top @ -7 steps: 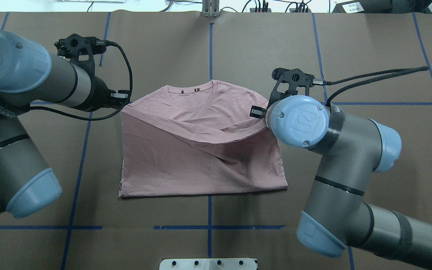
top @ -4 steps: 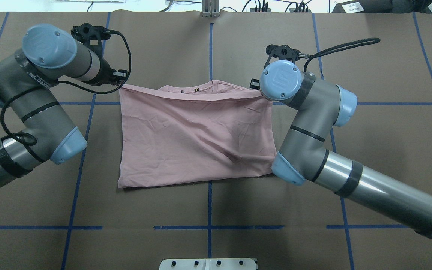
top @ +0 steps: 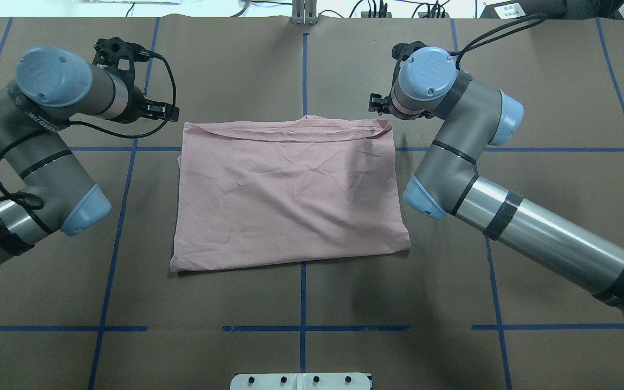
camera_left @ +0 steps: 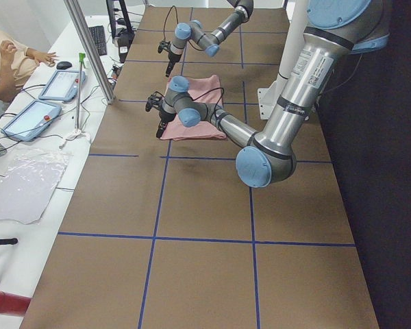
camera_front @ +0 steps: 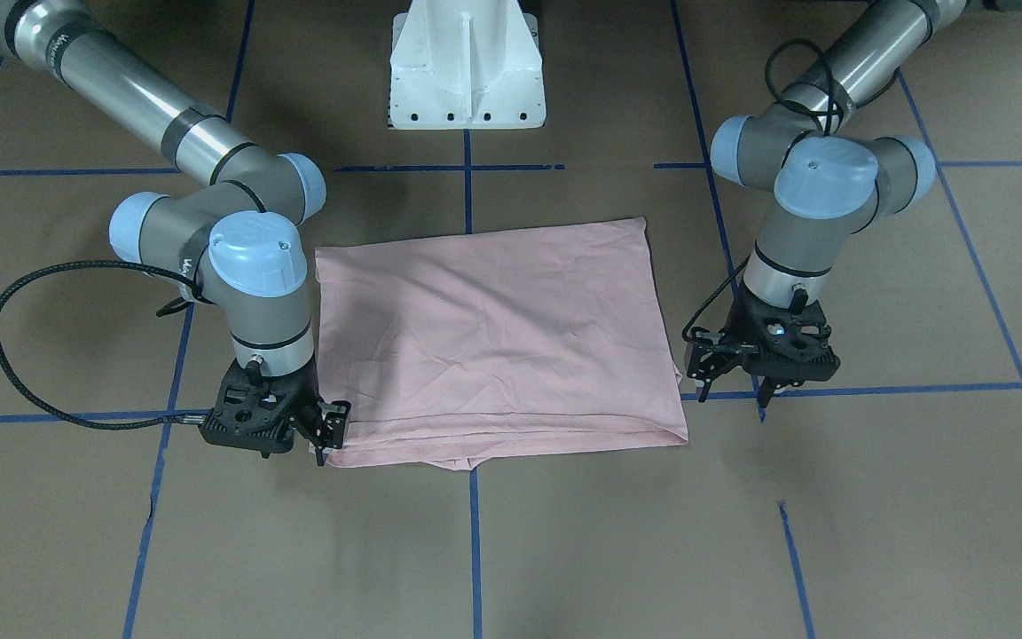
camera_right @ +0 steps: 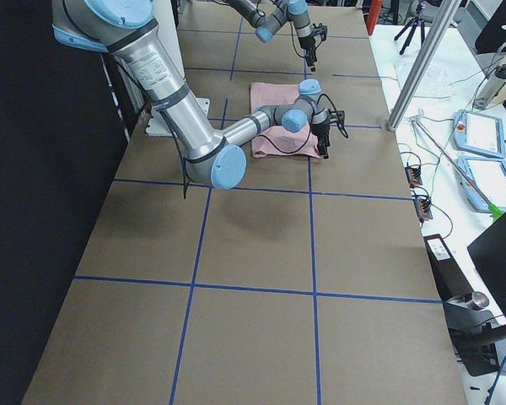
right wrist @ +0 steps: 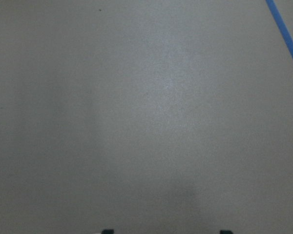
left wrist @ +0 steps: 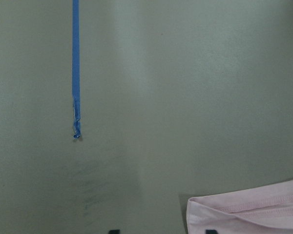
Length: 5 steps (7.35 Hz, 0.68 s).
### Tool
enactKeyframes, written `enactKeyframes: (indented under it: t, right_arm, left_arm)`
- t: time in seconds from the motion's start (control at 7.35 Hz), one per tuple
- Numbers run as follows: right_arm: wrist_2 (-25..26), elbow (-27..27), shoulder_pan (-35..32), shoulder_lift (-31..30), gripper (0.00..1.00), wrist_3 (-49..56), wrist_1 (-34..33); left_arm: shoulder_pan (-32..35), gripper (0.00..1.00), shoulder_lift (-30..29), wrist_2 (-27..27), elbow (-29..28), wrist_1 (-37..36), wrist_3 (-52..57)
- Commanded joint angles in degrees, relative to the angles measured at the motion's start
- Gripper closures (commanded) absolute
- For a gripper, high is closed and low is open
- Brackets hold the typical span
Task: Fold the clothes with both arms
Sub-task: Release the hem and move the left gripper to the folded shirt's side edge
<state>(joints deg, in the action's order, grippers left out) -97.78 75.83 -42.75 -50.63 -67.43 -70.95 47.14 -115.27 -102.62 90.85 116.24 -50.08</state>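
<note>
Pale pink cotton T-shirt [top: 290, 195], folded into a plain rectangle, lies mid brown tabletop [top: 301, 352], long axis left-right. Black two-finger left gripper [top: 168, 112] and right gripper [top: 375, 104] hang just outside its two far corners. From each, the shirt lies inward and toward the robot; neither is clearly nearer. Both are spread and empty. No print or label shows. Lettering on the left grey tubular arm [top: 36, 116] is too small to read.

One pink T-shirt [top: 290, 195], two robot arms — left arm [top: 44, 157], right arm [top: 534, 233] — one white pedestal [camera_front: 467, 71], one person [camera_left: 5, 65]
</note>
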Motion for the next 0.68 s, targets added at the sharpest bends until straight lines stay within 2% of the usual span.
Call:
enactKeyframes:
  t: [0.0,0.27,0.41,0.54]
  right_arm:
    - [-4.1,8.8,-0.7,-4.7,0.0,1.4,-0.7]
    - [-4.9,13.0,-0.8,-7.2,0.0,1.7,-0.7]
    - [-4.8,13.3,-0.8,-7.4,0.0,1.7,-0.7]
    - [-4.4,13.4,-0.8,-7.4,0.0,1.7,-0.7]
  left_arm:
    - [-0.9,0.0,4.2,-0.3,7.5,0.0,-2.5]
    - [-8.0,0.0,12.1,0.1,18.1,0.0,-11.0]
    - [-12.5,0.02,14.7,0.8,20.6,0.0,-17.3]
    - [-17.2,0.2,15.4,4.9,20.4,0.0,-22.4]
